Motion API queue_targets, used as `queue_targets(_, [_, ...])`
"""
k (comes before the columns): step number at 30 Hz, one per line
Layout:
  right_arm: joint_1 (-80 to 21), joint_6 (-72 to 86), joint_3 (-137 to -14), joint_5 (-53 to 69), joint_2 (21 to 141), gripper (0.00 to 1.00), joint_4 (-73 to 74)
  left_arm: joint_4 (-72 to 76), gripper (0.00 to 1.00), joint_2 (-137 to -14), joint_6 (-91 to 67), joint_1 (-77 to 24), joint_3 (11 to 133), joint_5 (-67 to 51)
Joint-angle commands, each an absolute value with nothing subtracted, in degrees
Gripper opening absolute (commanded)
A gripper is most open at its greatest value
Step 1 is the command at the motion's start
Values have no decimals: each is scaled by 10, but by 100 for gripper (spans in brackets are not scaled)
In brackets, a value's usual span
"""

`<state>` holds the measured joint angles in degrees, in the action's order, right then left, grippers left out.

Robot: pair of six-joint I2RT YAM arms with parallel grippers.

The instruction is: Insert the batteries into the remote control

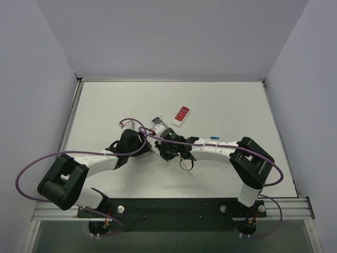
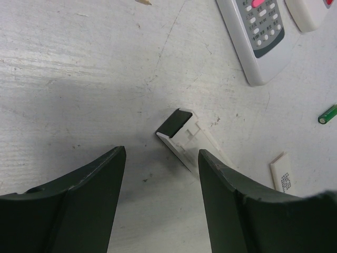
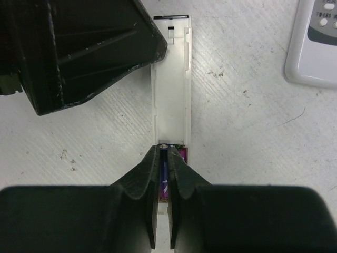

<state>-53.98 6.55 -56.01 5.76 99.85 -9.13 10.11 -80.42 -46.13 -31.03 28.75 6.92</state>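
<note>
right hand (image 3: 164, 150): fingers closed tight on a blue battery (image 3: 164, 176), pinched upright between the pads. battery sits at the near end of the open remote (image 3: 171, 89), at the mouth of its battery bay; cannot tell whether it is seated.

open remote: lies back-up on the tabletop (image 3: 247, 158), cover off, white bay exposed along its length.

left hand (image 2: 161, 155): fingers parted about halfway, holding nothing. far end of the open remote lies between and just ahead of the fingertips. from the right wrist view one left finger (image 3: 79, 47) overlaps the remote's left edge; contact cannot be judged.

other items: green battery (image 2: 327, 114) loose on the tabletop to the right of the open remote. second blue battery (image 1: 214, 137) beside the right arm. grey-panel remote (image 2: 260, 47) face-up beyond the open one. red-faced remote (image 1: 181, 115) further back. small white plate (image 2: 281, 175) flat near the open remote.
</note>
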Motion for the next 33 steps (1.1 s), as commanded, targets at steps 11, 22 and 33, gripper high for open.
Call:
queue_targets(11, [-559,54,-519,18,1003,0,26,53,68,-852,-468,-311,299,82])
queue_targets(22, [-563,75,-549,11,1017,0,103,47,67,-872,-475,-311,295,77])
queue_targets(33, [-565,85,-586,20,1033,0,160,56,64,-874,-473,-311,292,70])
